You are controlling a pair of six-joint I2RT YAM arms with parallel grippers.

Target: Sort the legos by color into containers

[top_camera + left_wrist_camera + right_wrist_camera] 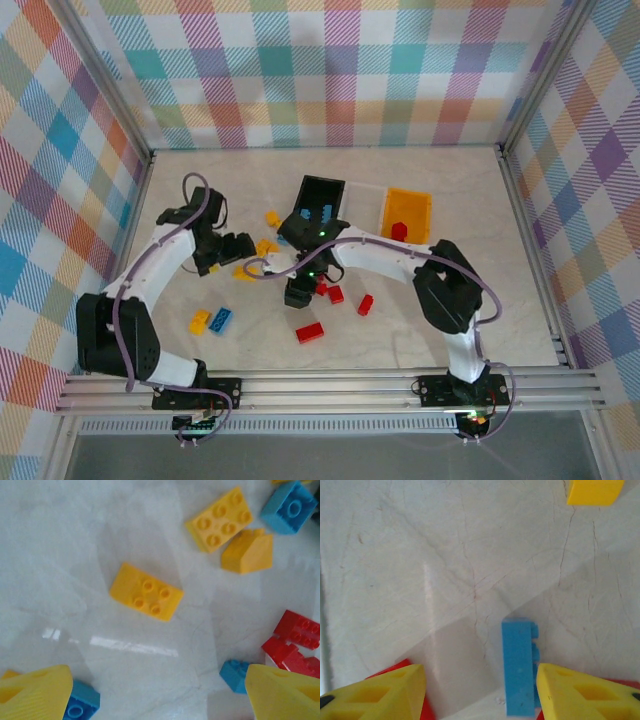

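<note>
Top view first: the left tool (240, 248) hangs over a scatter of yellow bricks (265, 246) in the middle of the worktop (480, 320). The right tool (298, 292) is down low by a couple of red bricks (335, 294). Along the back stand the black bin (322, 181) with blue pieces in it, the white bin (366, 200) beside it, and the orange bin (408, 193) with one red piece (399, 231) inside. Nearer the arms lie a yellow-and-blue pair (210, 320) and a long red brick (309, 333), all yet to be sorted. Over to the left wrist: yellow fingers (35, 692) spread wide with nothing between them, and a yellow four-stud brick (146, 592) lies flat, studs up, ahead of them and clear of its neighbours. That looks the clean target. A six-stud yellow (220, 520) and a sloped yellow (248, 552) touch each other further off, which is fussier. Now the right wrist: fingers (380, 692) partly apart and gripping nothing. A blue brick (520, 665) lies on its side between them, close to one finger and well off the other. These bricks should be light, rigid and slick-walled, so I'd pinch squarely across two flat opposite sides, never on the studs or a slope, or they may squirt out.
</note>
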